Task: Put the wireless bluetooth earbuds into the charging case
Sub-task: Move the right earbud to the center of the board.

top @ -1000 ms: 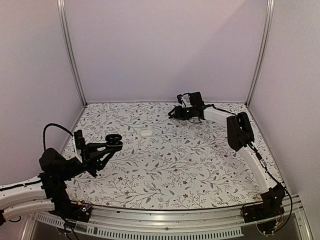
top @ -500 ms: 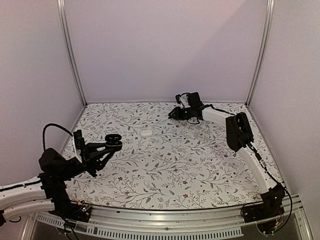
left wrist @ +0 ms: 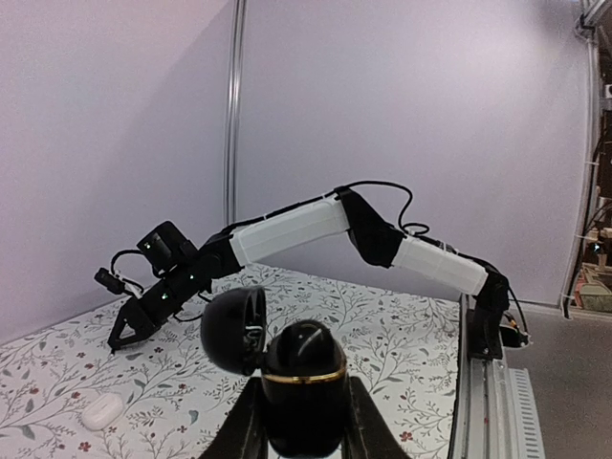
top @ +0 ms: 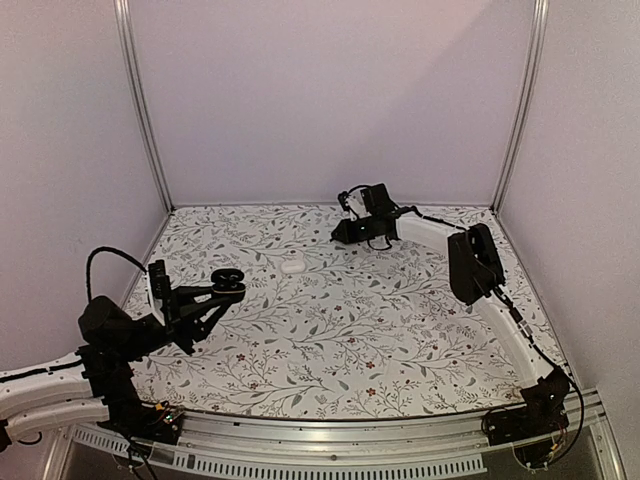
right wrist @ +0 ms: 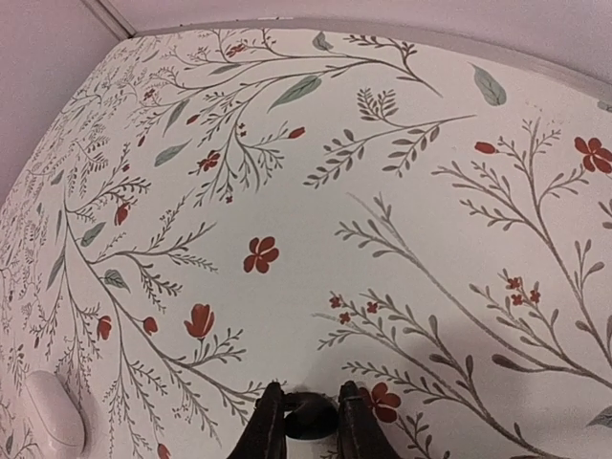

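My left gripper (top: 228,283) is clenched on the black charging case (left wrist: 304,368). The case stands upright between my two jaws, above the flowered table (top: 330,340), with a gold band around its rim. Its lid (left wrist: 232,330) is swung open and hangs to the left of the jaws in the left wrist view; I cannot tell from any view what lies inside the case. My right gripper (top: 340,235) reaches to the far side of the table, well apart from my left jaws, with the right arm (left wrist: 287,229) stretched out behind it and its tips pointing down toward the cloth. In the right wrist view its fingertips (right wrist: 268,421) stand close together, closing around a tiny dark earbud (right wrist: 308,419) that sits directly between them at their very tips. I cannot tell whether the earbud touches the table or hangs just above it. Only this one earbud can be made out. A white case (top: 293,265), pebble-shaped and closed, lies flat on the cloth between my two grippers, nearer the right jaws than the left, at the lower left of the right wrist view and below the open lid in the left wrist view.
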`<move>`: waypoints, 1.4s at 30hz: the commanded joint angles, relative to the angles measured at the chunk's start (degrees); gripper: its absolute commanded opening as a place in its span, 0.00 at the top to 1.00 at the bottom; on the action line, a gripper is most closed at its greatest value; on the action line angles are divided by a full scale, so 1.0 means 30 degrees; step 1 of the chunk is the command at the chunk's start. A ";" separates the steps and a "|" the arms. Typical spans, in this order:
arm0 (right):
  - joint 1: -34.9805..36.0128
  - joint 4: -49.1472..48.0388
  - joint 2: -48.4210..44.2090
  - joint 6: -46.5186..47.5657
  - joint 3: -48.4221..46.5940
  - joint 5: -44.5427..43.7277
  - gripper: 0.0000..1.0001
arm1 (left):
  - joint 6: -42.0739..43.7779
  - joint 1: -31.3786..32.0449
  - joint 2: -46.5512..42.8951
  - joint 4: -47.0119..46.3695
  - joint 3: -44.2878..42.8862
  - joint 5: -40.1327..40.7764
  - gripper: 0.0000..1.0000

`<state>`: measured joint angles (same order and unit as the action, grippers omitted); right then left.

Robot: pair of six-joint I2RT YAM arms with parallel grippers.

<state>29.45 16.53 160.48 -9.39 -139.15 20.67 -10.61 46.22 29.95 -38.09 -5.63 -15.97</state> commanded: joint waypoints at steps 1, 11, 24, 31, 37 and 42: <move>0.0370 0.1329 -0.1173 0.1395 0.1162 -0.0195 0.86 | 0.0074 -0.0258 0.0060 0.0154 -0.0171 -0.0004 1.00; 0.0805 0.0924 -0.4903 0.2910 0.6474 0.0998 0.92 | 0.0137 -0.0202 0.0314 0.0207 -0.0290 -0.0112 1.00; 0.2524 0.0200 -1.0124 0.4380 1.5662 0.1110 0.92 | 0.0158 -0.0228 0.0415 0.0215 -0.0351 -0.0280 1.00; 0.4045 0.0202 -1.5029 0.3935 2.1022 0.0580 0.89 | 0.0129 -0.0191 0.0328 0.0386 -0.0350 -0.0343 1.00; 0.4245 0.0971 -1.9036 0.3278 2.3476 0.0199 0.73 | 0.0088 -0.0163 0.0427 0.0195 -0.0321 -0.0409 1.00; 0.3875 -0.0066 -2.1611 0.2432 2.5747 0.0160 0.63 | -0.0082 -0.0127 0.0521 -0.0042 -0.0208 -0.0515 1.00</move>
<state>42.22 18.52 100.51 0.82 -65.78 22.02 -10.61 46.22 31.27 -37.30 -5.63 -16.73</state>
